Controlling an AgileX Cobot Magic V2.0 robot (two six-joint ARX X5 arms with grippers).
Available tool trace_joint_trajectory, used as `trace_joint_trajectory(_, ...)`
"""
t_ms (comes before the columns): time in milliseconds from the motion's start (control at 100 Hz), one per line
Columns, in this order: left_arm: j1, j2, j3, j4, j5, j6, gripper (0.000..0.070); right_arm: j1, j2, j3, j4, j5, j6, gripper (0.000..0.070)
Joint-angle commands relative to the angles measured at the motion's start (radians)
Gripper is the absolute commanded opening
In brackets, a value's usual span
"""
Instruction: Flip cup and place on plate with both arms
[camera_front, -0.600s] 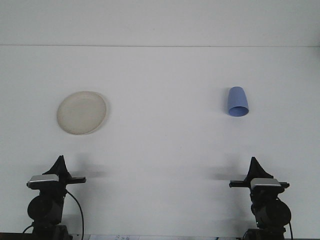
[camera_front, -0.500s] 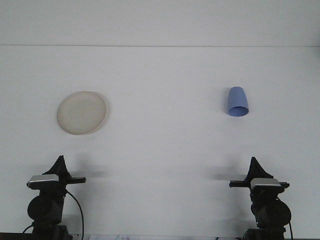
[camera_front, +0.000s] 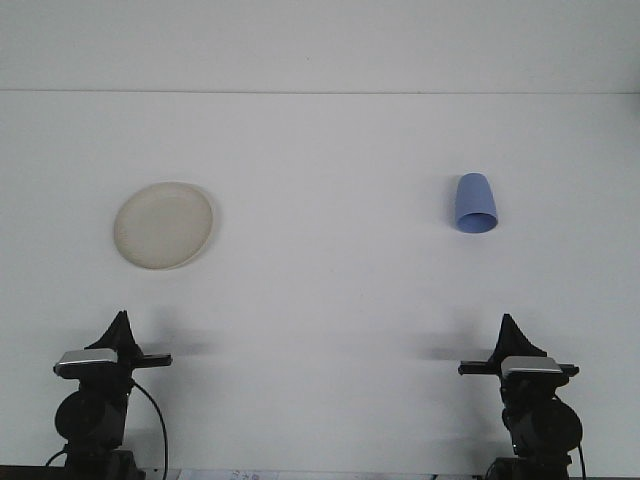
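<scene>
A cream round plate (camera_front: 164, 225) lies flat on the white table at the left. Far to the right is a blue cup (camera_front: 475, 204), narrow end away from me and wide rim toward me; it looks tipped on its side or upside down. My left gripper (camera_front: 121, 322) sits low at the near left edge, well in front of the plate. At the near right edge my right gripper (camera_front: 510, 324) is well in front of the cup. Each shows a single pointed tip with its fingers together, holding nothing.
The white table (camera_front: 320, 300) runs back to a white wall (camera_front: 320, 45). The wide stretch between plate and cup holds no other objects. A black cable (camera_front: 157, 425) hangs beside the left arm's base.
</scene>
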Motion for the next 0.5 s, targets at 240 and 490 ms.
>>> trace_joint_trajectory(240, 0.002, 0.000, -0.018, 0.013, -0.005, 0.007, 0.0013, 0.001, -0.001, -0.002, 0.009, -0.005, 0.032, 0.0005)
trace_joint_trajectory(490, 0.002, 0.000, -0.018, 0.013, -0.005, 0.007, 0.0013, 0.001, -0.001, -0.002, 0.006, -0.035, 0.245, 0.0005)
